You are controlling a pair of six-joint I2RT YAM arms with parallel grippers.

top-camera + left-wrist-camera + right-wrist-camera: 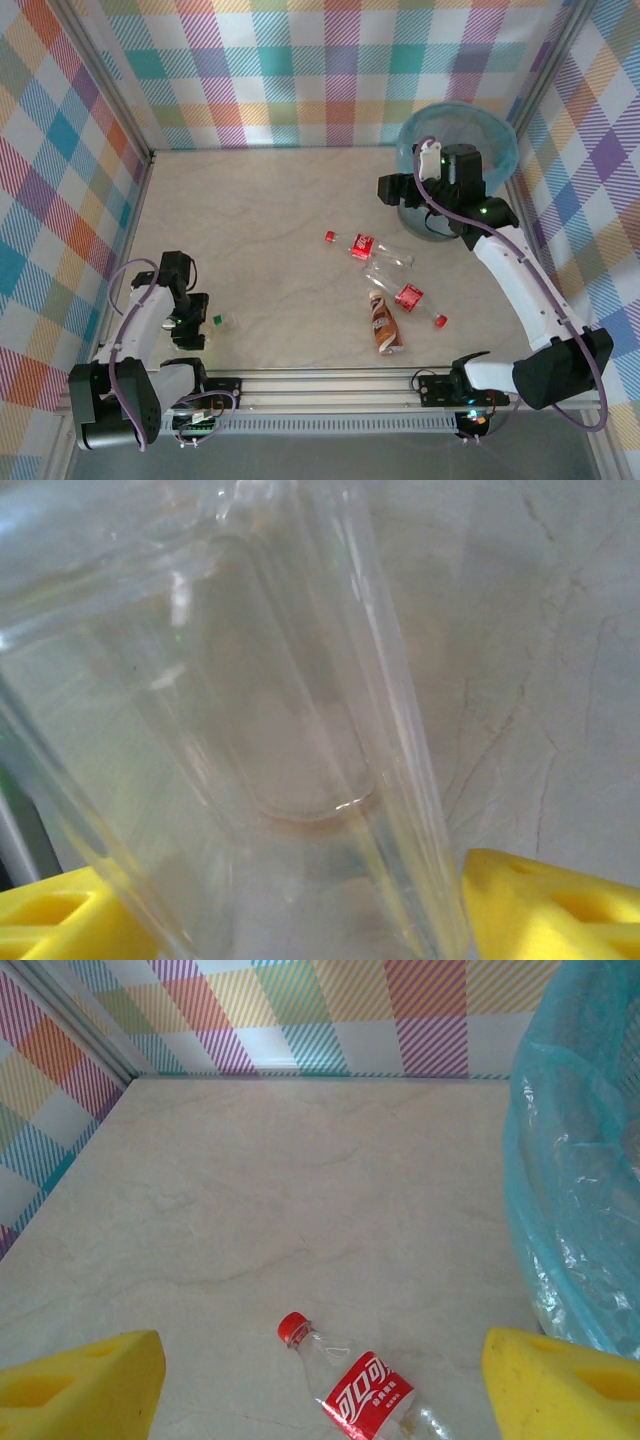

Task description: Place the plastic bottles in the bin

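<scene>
One clear bottle (300,730) sits inside the left claw (200,323), grip unclear; the right claw (386,188) gapes beside the bin (505,150).

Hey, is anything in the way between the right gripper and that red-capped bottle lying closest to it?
Nothing visible does. The right gripper is open, and only bare table separates it from the red-capped bottle.

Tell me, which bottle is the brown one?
The brown bottle, lowest of the middle group in the top view. The other two by it, the near clear bottle and the far clear bottle, have red labels.
</scene>
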